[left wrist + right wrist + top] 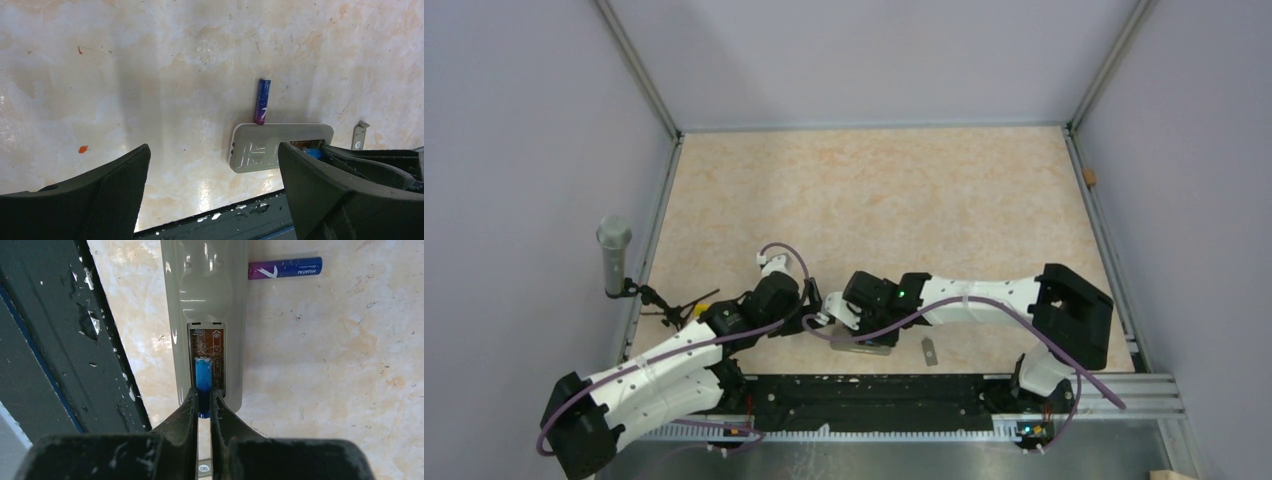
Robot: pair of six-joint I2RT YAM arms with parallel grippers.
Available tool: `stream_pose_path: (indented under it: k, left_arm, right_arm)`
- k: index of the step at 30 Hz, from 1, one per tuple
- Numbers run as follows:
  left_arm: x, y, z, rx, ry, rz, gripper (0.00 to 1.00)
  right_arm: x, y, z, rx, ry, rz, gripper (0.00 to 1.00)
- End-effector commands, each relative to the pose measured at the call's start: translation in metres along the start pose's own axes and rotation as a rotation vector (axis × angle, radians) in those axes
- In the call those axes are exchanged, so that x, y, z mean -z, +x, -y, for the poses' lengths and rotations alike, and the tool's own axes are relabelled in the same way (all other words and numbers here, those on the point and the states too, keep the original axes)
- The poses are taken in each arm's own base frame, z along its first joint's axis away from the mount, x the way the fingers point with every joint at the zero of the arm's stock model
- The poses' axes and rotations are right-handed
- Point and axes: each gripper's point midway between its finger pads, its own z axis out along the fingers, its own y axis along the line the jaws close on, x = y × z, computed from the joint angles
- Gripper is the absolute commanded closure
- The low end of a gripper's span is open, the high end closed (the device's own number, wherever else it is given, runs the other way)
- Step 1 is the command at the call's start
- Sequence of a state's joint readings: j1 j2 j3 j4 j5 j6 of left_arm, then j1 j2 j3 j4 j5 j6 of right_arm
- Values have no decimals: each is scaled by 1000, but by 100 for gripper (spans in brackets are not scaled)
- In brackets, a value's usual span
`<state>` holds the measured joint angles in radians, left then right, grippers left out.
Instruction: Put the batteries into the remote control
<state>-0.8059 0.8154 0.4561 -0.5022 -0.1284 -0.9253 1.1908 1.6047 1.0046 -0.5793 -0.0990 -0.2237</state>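
Tabletop (325,365) bears remote (205,300), right tool (202,396) pinching battery (202,374) in its bay.

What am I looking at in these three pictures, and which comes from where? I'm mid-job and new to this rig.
A left arm and a right arm are bolted at the near edge of a table. The wide picture looks down from above and behind them; the other two come from a camera on each wrist. The remote control lies back-up with its battery bay uncovered. The right hand pinches a blue battery at the bay. The second battery lies on the table, one end at the remote's long edge. The left hand is wide open and empty. The small grey cover lies apart on the table.
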Motion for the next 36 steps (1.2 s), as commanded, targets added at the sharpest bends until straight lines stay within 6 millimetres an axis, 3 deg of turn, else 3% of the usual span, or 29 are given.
stream_pose_path:
  k: [1, 11, 36]
  left_arm:
    - [2, -6, 17, 20, 76, 22, 3]
    - [1, -5, 17, 19, 83, 22, 3]
    - [-2, -2, 16, 18, 90, 14, 2]
  right_arm:
    - [-1, -24, -6, 33, -17, 42, 100]
    - [-6, -30, -6, 41, -31, 42, 100]
    - [-15, -46, -10, 47, -65, 57, 88]
